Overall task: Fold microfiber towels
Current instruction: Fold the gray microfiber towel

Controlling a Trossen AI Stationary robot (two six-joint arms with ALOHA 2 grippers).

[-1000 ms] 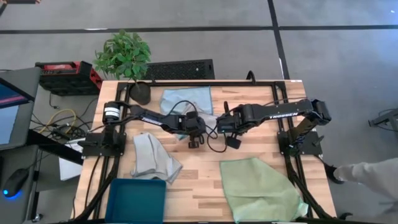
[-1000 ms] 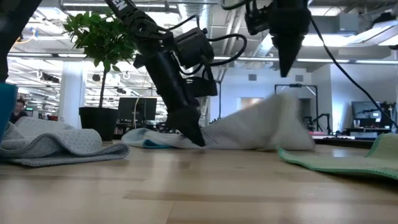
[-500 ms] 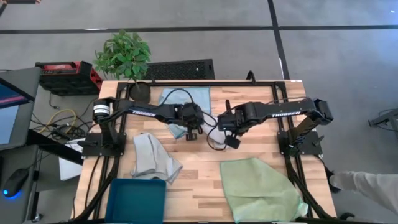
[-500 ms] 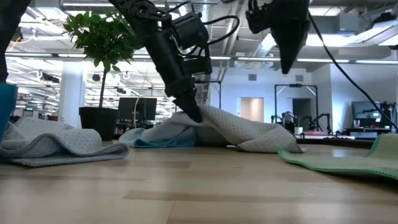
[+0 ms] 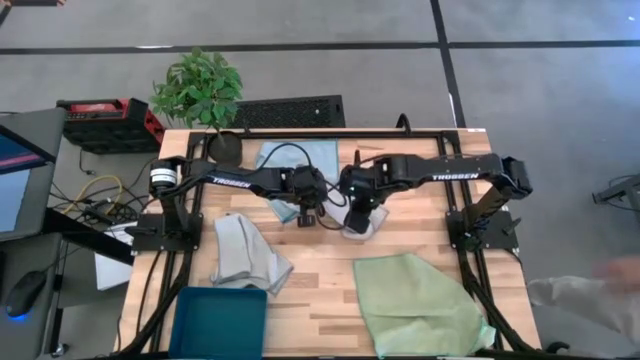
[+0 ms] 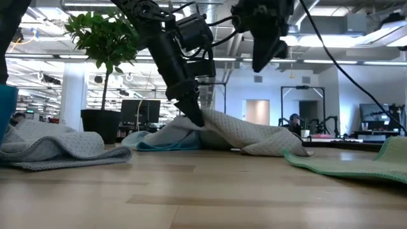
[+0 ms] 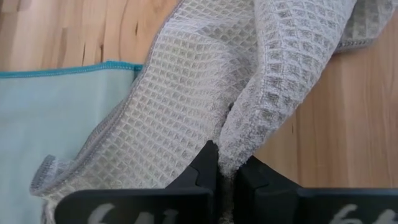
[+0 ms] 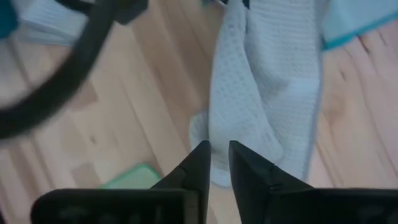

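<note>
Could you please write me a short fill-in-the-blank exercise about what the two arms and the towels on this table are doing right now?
1. The left gripper is pinching the ____ towel.
2. That towel partly lies over the light ____ towel.
3. The right gripper hangs above the table holding ____.
4. The green towel lies beside the dark ____ along one table edge.

Missing words: grey; blue; nothing; bin

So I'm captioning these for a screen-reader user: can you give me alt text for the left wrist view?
The left gripper, fingers shut, pinches a fold of a pale grey waffle-weave towel that drapes away over a wooden table. Beside it lies a light blue towel with a teal hem, its edge partly under the grey one.
</note>
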